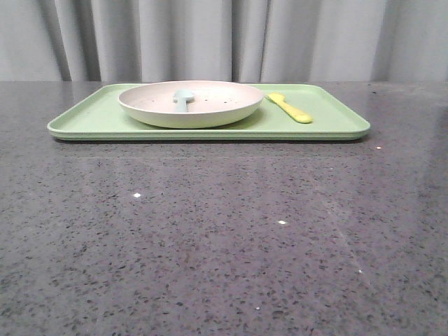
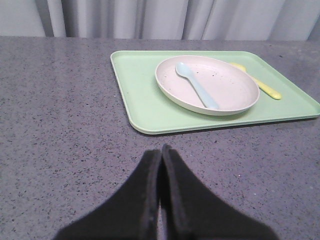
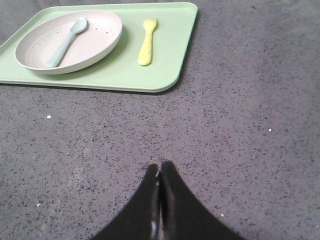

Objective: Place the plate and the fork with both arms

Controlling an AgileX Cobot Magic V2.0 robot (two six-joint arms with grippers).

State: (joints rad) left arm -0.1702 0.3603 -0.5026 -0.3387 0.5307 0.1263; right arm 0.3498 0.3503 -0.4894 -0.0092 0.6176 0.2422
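The cream speckled plate [image 1: 220, 112] sits on the light-green tray [image 1: 336, 119] at the far side of the table. It also shows in the left wrist view [image 2: 230, 92] and the right wrist view [image 3: 95, 42]. The yellow fork [image 1: 290, 108] lies on the tray just right of the plate, also seen in the left wrist view [image 2: 267, 89] and the right wrist view [image 3: 146, 41]. My left gripper [image 2: 161, 149] and right gripper [image 3: 160, 166] are shut and empty, over bare table well short of the tray. Neither gripper shows in the front view.
A pale blue spoon [image 1: 183, 98] lies in the plate, also seen in the left wrist view [image 2: 196, 84] and the right wrist view [image 3: 66, 41]. The grey speckled tabletop [image 1: 210, 231] stretches in front of the tray. Grey curtains [image 1: 210, 35] hang behind.
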